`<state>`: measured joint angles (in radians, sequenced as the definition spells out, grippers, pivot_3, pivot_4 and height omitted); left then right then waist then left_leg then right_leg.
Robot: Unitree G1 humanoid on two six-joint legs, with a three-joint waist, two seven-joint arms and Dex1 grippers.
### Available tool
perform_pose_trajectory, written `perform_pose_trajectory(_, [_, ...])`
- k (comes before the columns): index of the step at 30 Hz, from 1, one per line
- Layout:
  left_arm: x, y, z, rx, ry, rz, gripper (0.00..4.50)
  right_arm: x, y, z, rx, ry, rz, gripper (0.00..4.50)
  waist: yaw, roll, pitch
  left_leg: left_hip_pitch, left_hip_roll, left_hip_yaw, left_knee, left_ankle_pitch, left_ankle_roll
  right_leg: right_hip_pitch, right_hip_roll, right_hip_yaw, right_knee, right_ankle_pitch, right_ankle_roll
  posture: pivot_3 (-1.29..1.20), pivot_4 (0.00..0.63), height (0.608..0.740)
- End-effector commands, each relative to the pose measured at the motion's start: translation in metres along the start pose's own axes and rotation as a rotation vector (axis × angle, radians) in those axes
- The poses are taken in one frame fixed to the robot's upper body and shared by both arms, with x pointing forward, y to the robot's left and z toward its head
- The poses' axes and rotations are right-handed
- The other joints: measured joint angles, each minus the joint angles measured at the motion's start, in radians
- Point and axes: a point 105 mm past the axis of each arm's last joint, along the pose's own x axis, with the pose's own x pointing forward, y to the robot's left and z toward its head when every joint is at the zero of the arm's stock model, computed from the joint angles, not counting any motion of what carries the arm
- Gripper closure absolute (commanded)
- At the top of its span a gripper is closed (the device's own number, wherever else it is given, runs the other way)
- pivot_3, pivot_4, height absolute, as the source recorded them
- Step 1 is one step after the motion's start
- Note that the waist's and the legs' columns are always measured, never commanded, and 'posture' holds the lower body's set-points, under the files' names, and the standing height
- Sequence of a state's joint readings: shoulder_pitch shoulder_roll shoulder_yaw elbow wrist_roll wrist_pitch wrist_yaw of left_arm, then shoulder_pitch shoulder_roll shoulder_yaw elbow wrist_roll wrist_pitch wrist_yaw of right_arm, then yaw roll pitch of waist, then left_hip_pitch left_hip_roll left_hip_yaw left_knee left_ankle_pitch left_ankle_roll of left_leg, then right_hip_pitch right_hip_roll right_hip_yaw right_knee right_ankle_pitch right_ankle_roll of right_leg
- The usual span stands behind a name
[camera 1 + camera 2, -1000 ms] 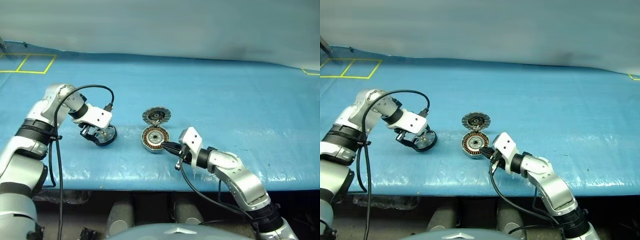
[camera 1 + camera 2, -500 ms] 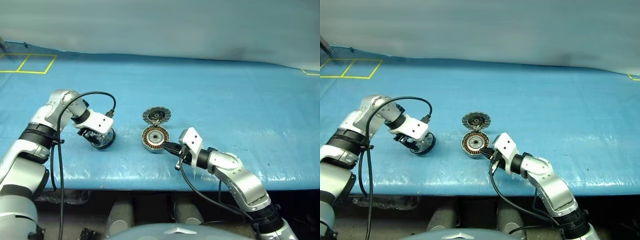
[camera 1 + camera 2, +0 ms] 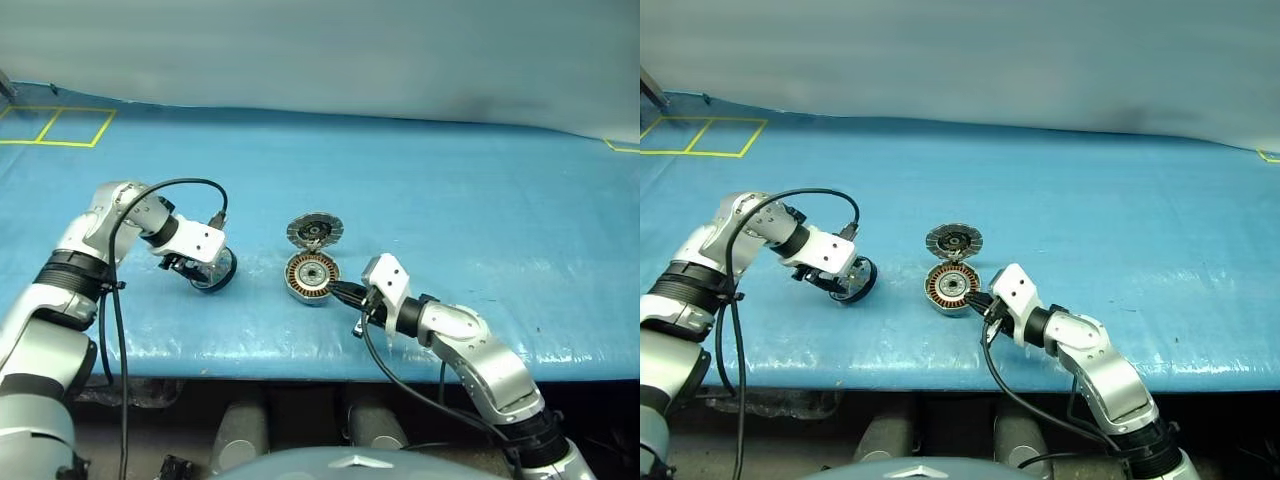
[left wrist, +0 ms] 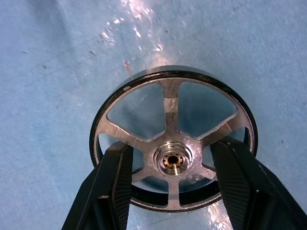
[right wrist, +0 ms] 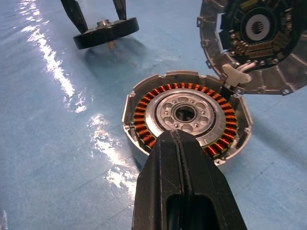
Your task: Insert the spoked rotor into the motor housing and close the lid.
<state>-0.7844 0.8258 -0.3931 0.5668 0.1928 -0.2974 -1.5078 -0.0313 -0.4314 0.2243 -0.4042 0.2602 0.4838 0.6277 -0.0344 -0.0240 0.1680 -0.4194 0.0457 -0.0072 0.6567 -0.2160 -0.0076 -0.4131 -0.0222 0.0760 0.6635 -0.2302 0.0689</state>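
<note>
The spoked rotor, a black ring with silver spokes and a hub, is tilted just above the blue table at the left. My left gripper is shut on it, one finger pressing each side. The motor housing lies open at the centre, its copper windings ringing a silver hub. Its lid stands tipped back on the far side with the dark inner face showing. My right gripper is shut, and its tip is at the housing's near rim.
A blue sheet covers the table. Yellow tape squares mark the far left corner. The table's front edge runs just below both arms. A black cable loops over my left wrist.
My left gripper has narrowed from wide open onto the spoked rotor. The right arm has drawn back slightly from the housing.
</note>
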Motion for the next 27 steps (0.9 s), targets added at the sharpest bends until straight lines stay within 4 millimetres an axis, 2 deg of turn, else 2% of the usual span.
perform_pose_trajectory(1, [-0.009,0.004,0.014,-0.008,-0.109,0.061,2.29,-0.005,-0.007,0.010,-0.014,-0.061,-0.032,4.50,0.000,0.000,0.000,0.000,0.000,0.000,0.000,0.000,0.000,0.000,0.000,0.000,0.000,0.000,0.000,0.00,0.150,0.740])
perform_pose_trajectory(3, [-0.007,0.001,0.018,-0.026,-0.162,0.053,2.29,-0.007,-0.009,0.009,-0.010,-0.073,-0.039,4.50,0.000,0.000,0.000,0.000,0.000,0.000,0.000,0.000,0.000,0.000,0.000,0.000,0.000,0.000,0.000,0.00,0.150,0.740])
perform_pose_trajectory(6, [-0.007,0.003,0.035,-0.075,-0.300,0.066,2.29,-0.010,-0.013,0.007,-0.002,-0.098,-0.049,4.50,-0.001,0.000,0.000,0.000,0.000,0.000,0.000,0.000,0.000,0.000,0.000,0.000,0.000,0.000,0.000,0.00,0.150,0.740])
perform_pose_trajectory(12, [-0.004,0.008,0.060,-0.128,-0.482,0.087,2.29,-0.016,-0.017,-0.009,0.037,-0.107,-0.047,4.50,0.004,0.000,0.000,0.000,0.000,0.000,0.003,0.000,0.000,0.001,0.000,0.000,0.001,0.001,0.001,0.00,0.150,0.740])
perform_pose_trajectory(19, [0.004,0.013,0.072,-0.144,-0.545,0.081,2.29,-0.018,-0.008,-0.026,0.089,-0.106,0.012,4.50,0.000,0.000,0.000,0.001,0.000,0.000,0.003,0.000,0.000,0.002,0.001,0.001,0.002,0.001,0.001,0.00,0.150,0.740])
perform_pose_trajectory(27, [0.013,0.023,0.088,-0.116,-0.580,0.061,2.29,-0.018,-0.001,-0.034,0.093,-0.132,0.049,4.50,0.002,0.000,0.000,0.001,0.000,0.000,0.004,0.000,0.000,0.002,0.001,0.001,0.002,0.001,0.001,0.00,0.150,0.740])
